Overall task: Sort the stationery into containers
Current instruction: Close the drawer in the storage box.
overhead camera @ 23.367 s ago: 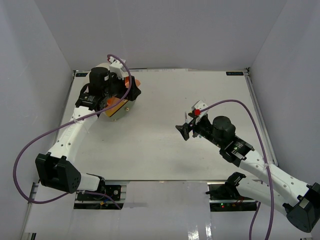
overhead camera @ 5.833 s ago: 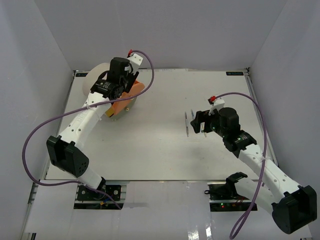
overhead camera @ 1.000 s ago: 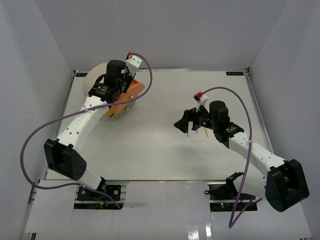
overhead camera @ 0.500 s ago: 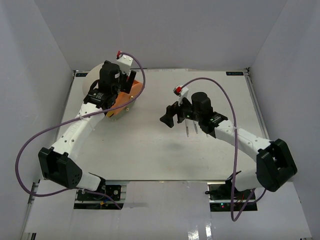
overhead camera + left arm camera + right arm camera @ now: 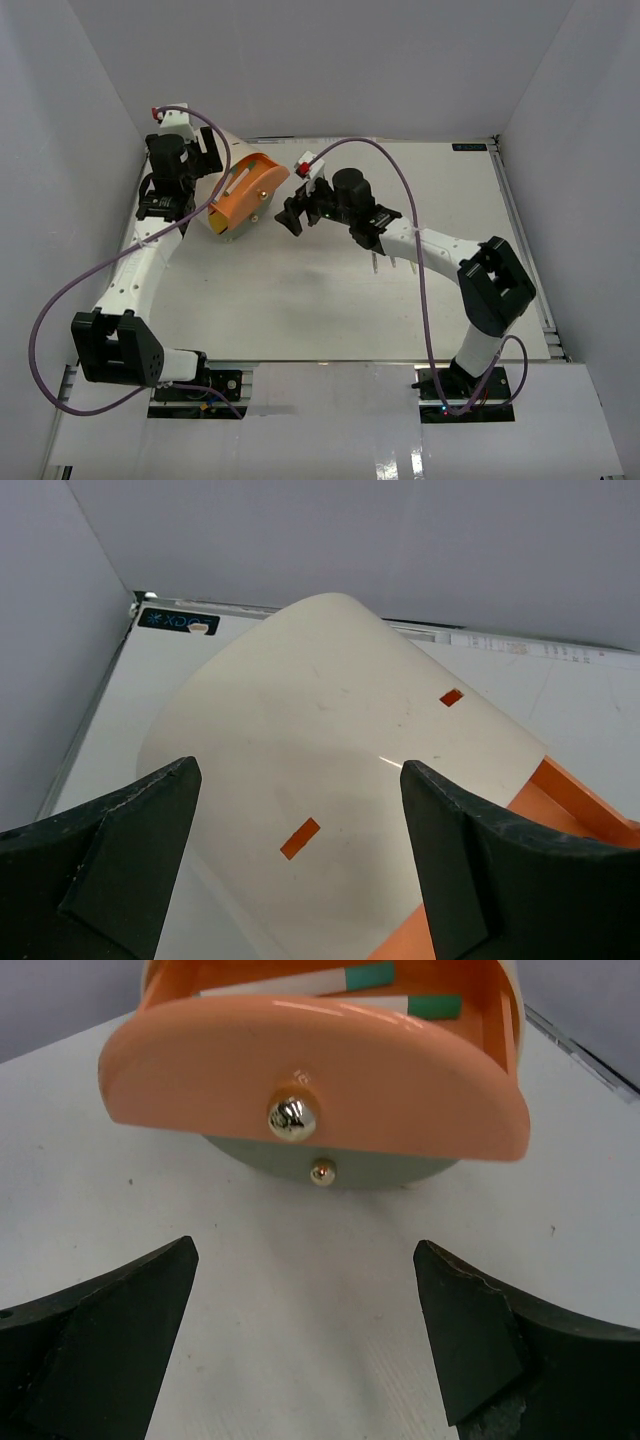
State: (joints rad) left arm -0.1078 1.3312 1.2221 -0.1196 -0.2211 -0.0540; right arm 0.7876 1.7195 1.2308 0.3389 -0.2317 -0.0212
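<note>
We see the cream organizer (image 5: 330, 750) lying on its side at the far left of the table (image 5: 300, 310). Its long axis runs from the far-left corner toward the middle, round face turned to the right gripper (image 5: 305, 1250). Its orange drawer (image 5: 300, 1070) is pulled out, and two pens (image 5: 330, 979) with green caps lie crosswise inside, partly cut off by the frame. The right gripper's fingers are wide apart, short of the brass knob (image 5: 292, 1116). The left gripper (image 5: 298, 770), fingers spread, is over the cream body. Loose pens (image 5: 375, 262) lie half hidden under the right arm, colours unclear
</note>
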